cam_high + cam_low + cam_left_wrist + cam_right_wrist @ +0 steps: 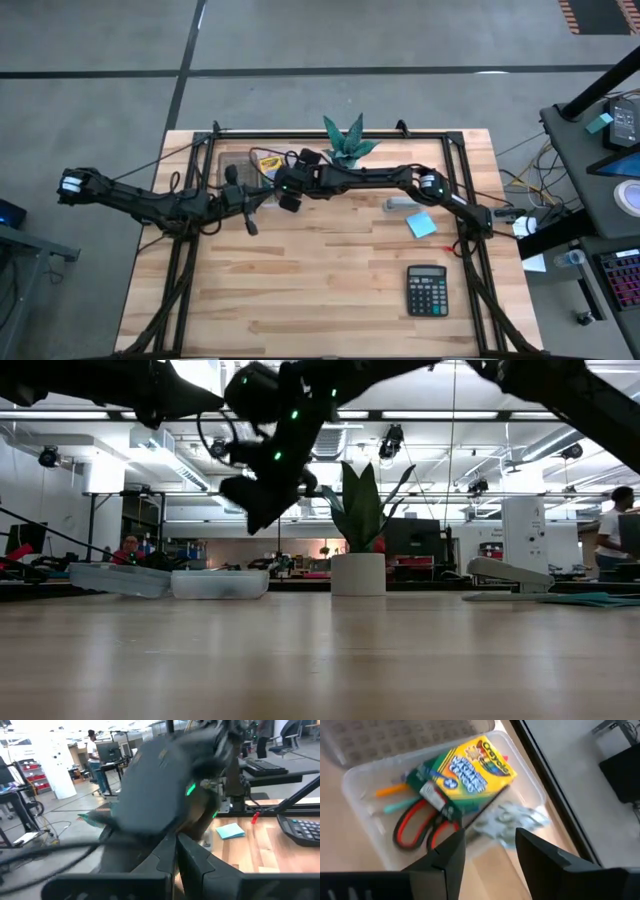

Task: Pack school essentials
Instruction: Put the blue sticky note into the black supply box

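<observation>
The right gripper point(487, 847) hangs with open jaws over the clear box point(362, 782) at the back of the table point(330, 290), where the crayon box point(470, 770) and red scissors point(417, 827) lie packed, while the left gripper's point(250, 226) jaws are closed and the blue sticky notes point(421, 224) wait outside.

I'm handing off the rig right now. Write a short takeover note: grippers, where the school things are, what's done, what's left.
Right gripper: open, empty, above the clear bin.
Left gripper: shut, empty, waiting beside the bin.
Done: crayon box, red-handled scissors and pens lie in the bin.
Left: light-blue sticky-note pad still on the table; the bin's lid is off, beside it.
</observation>
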